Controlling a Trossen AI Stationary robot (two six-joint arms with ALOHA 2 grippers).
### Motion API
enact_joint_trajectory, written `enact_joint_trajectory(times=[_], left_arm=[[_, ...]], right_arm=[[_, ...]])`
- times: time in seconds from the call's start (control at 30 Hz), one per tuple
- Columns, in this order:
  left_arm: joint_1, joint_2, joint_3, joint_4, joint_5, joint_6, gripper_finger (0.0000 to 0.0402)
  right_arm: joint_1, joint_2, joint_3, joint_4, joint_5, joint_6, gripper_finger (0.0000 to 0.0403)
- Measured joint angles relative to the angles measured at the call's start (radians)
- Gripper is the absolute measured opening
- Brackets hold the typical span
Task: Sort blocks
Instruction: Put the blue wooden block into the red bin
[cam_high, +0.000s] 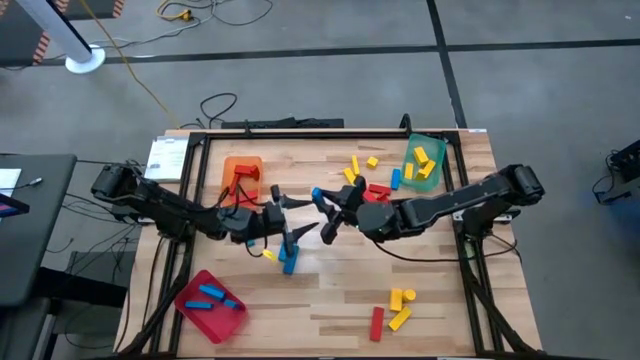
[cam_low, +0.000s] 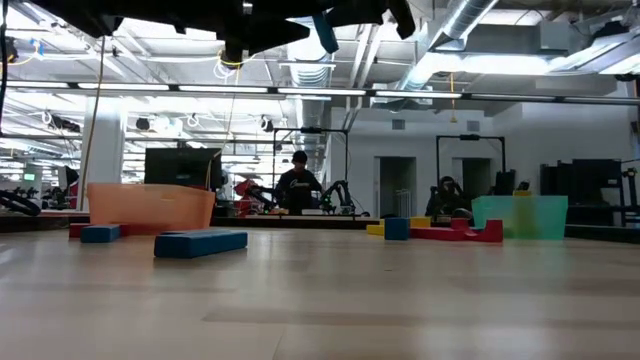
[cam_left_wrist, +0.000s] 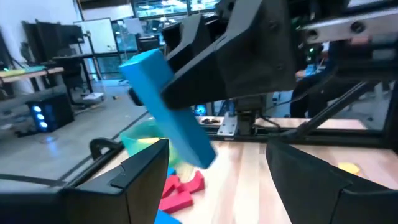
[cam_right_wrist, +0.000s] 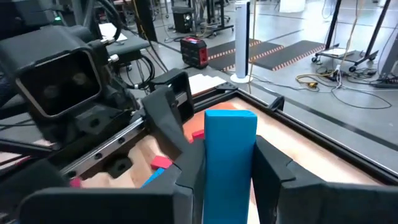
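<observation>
Pale wood table (cam_high: 330, 290) in an industrial room; 2 people sit behind. Right gripper (cam_high: 325, 205) grips a blue block (cam_right_wrist: 230, 155) midair, facing the open left gripper (cam_high: 290, 215).

Robotics lab, exposed ceiling ducts (cam_low: 470, 20), monitors (cam_low: 180, 165), seated people (cam_low: 298, 185)

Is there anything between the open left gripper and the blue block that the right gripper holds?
No. In the left wrist view, only air separates the left gripper from the blue block held by the right gripper.
</observation>
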Motion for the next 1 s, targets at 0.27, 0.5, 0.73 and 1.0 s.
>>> enact_joint_trajectory(times=[0.27, 0.5, 0.73, 1.0], left_arm=[[0.047, 0.000, 0.000, 0.018, 0.005, -0.046, 0.0265], [0.068, 0.002, -0.001, -0.006, 0.004, -0.036, 0.0265], [0.066, 0.002, 0.000, -0.071, -0.001, -0.035, 0.0209], [0.050, -0.001, 0.001, -0.100, -0.019, 0.023, 0.0090]], right_arm=[[-0.018, 0.033, 0.002, 0.098, -0.048, -0.036, 0.0103], [-0.020, 0.113, 0.001, 0.189, -0.087, -0.076, 0.0103], [-0.020, 0.109, 0.001, 0.197, -0.089, -0.101, 0.0103], [-0.006, 0.107, 0.001, 0.147, -0.074, -0.132, 0.0105]])
